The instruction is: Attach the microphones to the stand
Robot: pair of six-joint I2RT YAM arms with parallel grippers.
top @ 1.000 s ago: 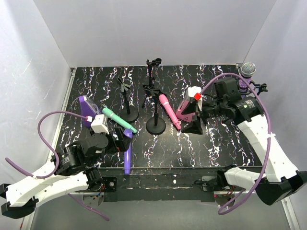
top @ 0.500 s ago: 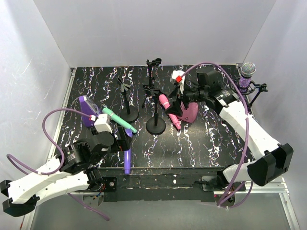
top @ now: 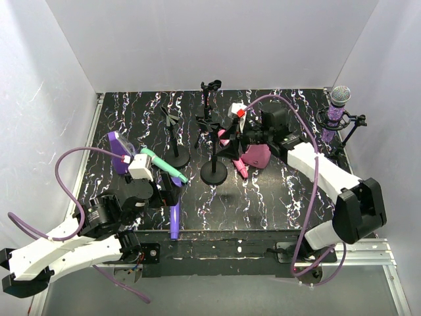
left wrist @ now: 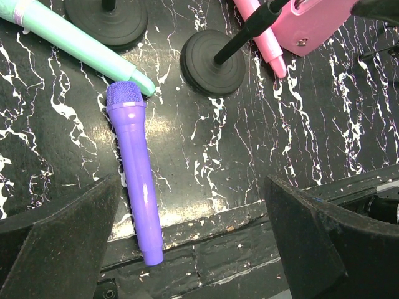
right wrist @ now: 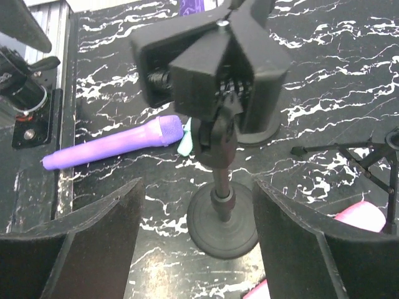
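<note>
The plain purple microphone [top: 175,217] lies at the table's front edge, also seen in the left wrist view [left wrist: 134,168]. My left gripper [top: 166,192] hovers over it, open and empty [left wrist: 190,243]. The mint green microphone [top: 163,164] lies just behind it. The pink microphone [top: 234,160] lies beside the centre stand [top: 212,141]. My right gripper [top: 223,135] is open and empty [right wrist: 194,243], its fingers either side of that stand's pole [right wrist: 221,187], below the clip [right wrist: 209,62]. The glittery purple microphone [top: 337,108] sits upright in a tripod stand at the far right.
A pink wedge block [top: 258,156] lies under my right arm. A purple wedge block [top: 118,150] stands at the left. Two more black stands stand behind, one left of centre [top: 174,135] and one at the back [top: 209,95]. White walls enclose the table.
My right gripper has swung left, away from the pink wedge, to the centre stand. My left gripper has stayed over the purple microphone.
</note>
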